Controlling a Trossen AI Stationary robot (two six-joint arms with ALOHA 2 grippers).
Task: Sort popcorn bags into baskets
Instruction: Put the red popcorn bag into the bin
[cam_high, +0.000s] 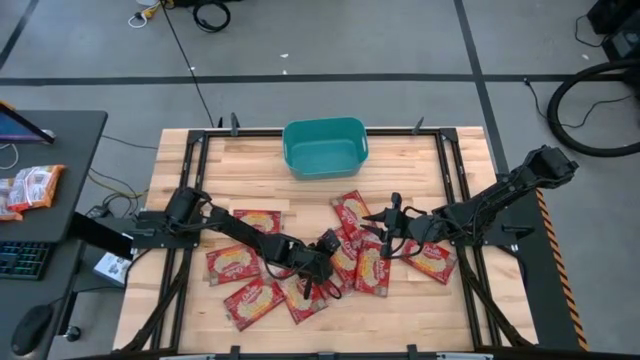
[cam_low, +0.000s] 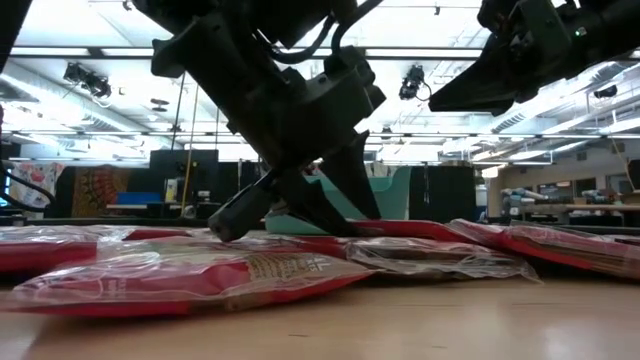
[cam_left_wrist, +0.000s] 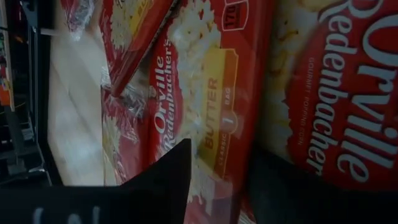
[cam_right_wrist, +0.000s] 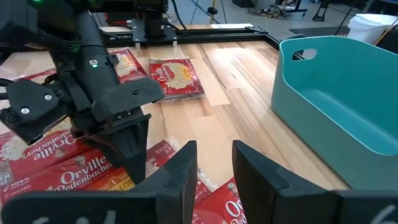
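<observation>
Several red popcorn bags (cam_high: 233, 263) lie flat and partly overlapping on the wooden table's near half. One more bag (cam_right_wrist: 177, 76) lies apart toward the left. The teal basket (cam_high: 325, 145) stands at the far edge, with no bag showing inside it (cam_right_wrist: 336, 99). My left gripper (cam_high: 320, 260) is open and down on the middle of the heap (cam_left_wrist: 227, 149), fingers apart over a "Butter" bag (cam_left_wrist: 205, 93). My right gripper (cam_high: 385, 232) is open (cam_right_wrist: 214, 158) and hangs above the heap's right side (cam_low: 470, 95), facing the left gripper. My left gripper comes slanting down from above with its fingers spread. One fingertip (cam_low: 222, 232) meets the top film of a bag (cam_low: 180, 275) in the heap. Nothing is pinched between the fingers. The bags lie flat on the table.
Black frame rails (cam_high: 450, 180) run along the table's sides. Bare wood (cam_right_wrist: 230, 81) lies between the heap and the basket. A side desk at the left carries more packets (cam_high: 30, 188) and a keyboard. Cables cross the floor beyond the table.
</observation>
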